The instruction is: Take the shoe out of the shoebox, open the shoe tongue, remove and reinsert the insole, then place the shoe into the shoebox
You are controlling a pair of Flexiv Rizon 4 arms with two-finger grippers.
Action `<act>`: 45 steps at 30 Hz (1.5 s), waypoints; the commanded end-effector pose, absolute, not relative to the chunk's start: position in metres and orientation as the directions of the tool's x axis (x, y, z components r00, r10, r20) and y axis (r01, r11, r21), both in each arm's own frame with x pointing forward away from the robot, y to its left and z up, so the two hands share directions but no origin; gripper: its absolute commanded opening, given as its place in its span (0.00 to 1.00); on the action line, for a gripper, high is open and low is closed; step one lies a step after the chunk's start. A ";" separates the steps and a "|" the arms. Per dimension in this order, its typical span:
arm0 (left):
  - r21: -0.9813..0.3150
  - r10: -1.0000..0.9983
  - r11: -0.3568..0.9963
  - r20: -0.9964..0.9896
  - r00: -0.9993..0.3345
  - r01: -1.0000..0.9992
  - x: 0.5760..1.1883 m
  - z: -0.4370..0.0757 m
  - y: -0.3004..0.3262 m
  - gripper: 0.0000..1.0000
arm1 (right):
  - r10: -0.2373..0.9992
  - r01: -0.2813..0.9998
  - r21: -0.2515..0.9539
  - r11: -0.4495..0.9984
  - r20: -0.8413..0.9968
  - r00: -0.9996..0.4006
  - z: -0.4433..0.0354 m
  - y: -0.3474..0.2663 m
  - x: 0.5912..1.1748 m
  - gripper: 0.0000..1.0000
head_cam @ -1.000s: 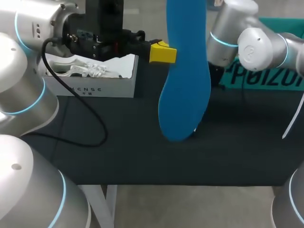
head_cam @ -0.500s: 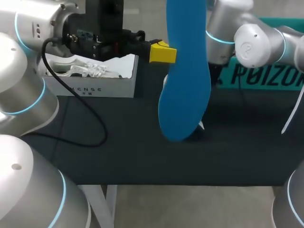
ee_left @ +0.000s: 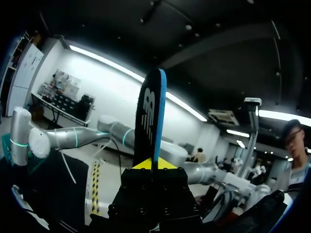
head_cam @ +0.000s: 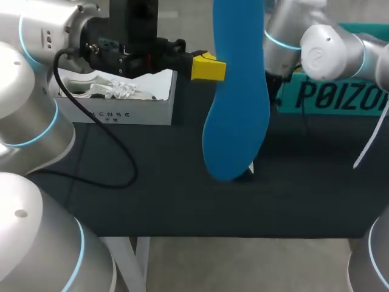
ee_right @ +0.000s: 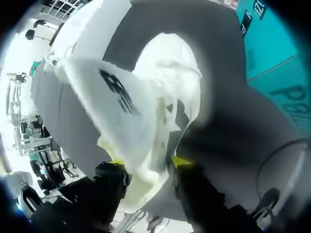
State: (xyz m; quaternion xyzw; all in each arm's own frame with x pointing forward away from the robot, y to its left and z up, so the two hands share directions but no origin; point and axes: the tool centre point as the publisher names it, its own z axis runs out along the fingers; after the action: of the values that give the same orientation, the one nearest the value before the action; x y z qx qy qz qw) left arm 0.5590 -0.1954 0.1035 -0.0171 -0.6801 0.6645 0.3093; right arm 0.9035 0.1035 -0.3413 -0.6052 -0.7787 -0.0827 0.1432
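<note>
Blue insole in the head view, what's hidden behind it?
The blue insole covers nearly everything behind it; only a white sliver shows at its lower edge. The right wrist view shows the right pincer shut on the white shoe.

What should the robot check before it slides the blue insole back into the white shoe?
1. The left pincer clamps the long blue foam insole: ok.
2. The right pincer clamps the white fabric shoe: ok.
3. Shoe's opening turned toward insole: cannot tell.
4. Insole's tip lined up with shoe: cannot tell, insole hides shoe from above.
5. The white cardboard shoebox sits clear of the insole: ok.
</note>
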 end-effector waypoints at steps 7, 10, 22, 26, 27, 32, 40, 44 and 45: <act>-0.914 0.434 0.116 0.398 -0.808 -0.388 0.559 0.103 -0.196 0.00 | 0.807 0.952 0.130 0.279 0.505 -0.305 -0.312 0.081 0.892 1.00; -0.914 0.434 0.116 0.398 -0.808 -0.388 0.559 0.103 -0.196 0.00 | 0.807 0.952 0.130 0.279 0.505 -0.305 -0.312 0.081 0.892 1.00; -0.914 0.434 0.116 0.398 -0.808 -0.388 0.559 0.103 -0.196 0.00 | 0.273 0.996 -0.026 0.082 0.962 0.003 -0.173 0.053 0.880 1.00; -0.914 0.434 0.116 0.398 -0.808 -0.388 0.559 0.103 -0.196 0.00 | 0.090 0.998 -0.057 0.027 0.994 0.054 -0.136 0.047 0.872 1.00; -0.914 0.434 0.116 0.398 -0.808 -0.388 0.559 0.103 -0.196 0.00 | 0.072 0.999 -0.042 0.014 0.997 0.041 -0.129 0.045 0.871 1.00; -0.914 0.434 0.116 0.398 -0.808 -0.388 0.559 0.103 -0.196 0.00 | 0.007 0.999 -0.051 -0.004 0.999 0.051 -0.114 0.048 0.870 1.00; -0.914 0.434 0.116 0.398 -0.808 -0.388 0.559 0.103 -0.196 0.00 | 0.038 0.999 -0.033 -0.026 0.999 0.034 -0.113 0.049 0.871 1.00; -0.914 0.434 0.116 0.398 -0.808 -0.388 0.559 0.103 -0.196 0.00 | 0.052 1.000 0.005 -0.010 0.999 -0.004 -0.103 0.050 0.872 1.00; -0.914 0.434 0.116 0.398 -0.808 -0.388 0.559 0.103 -0.196 0.00 | 0.083 1.000 0.026 -0.016 0.996 -0.025 -0.098 0.050 0.872 1.00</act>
State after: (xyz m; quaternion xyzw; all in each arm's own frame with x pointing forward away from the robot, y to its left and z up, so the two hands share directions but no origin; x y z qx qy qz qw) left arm 0.5589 -0.1954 0.1035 -0.0171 -0.6801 0.6645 0.3093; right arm 0.8755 0.0478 -0.1003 -0.5253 -0.5318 -0.4676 0.4718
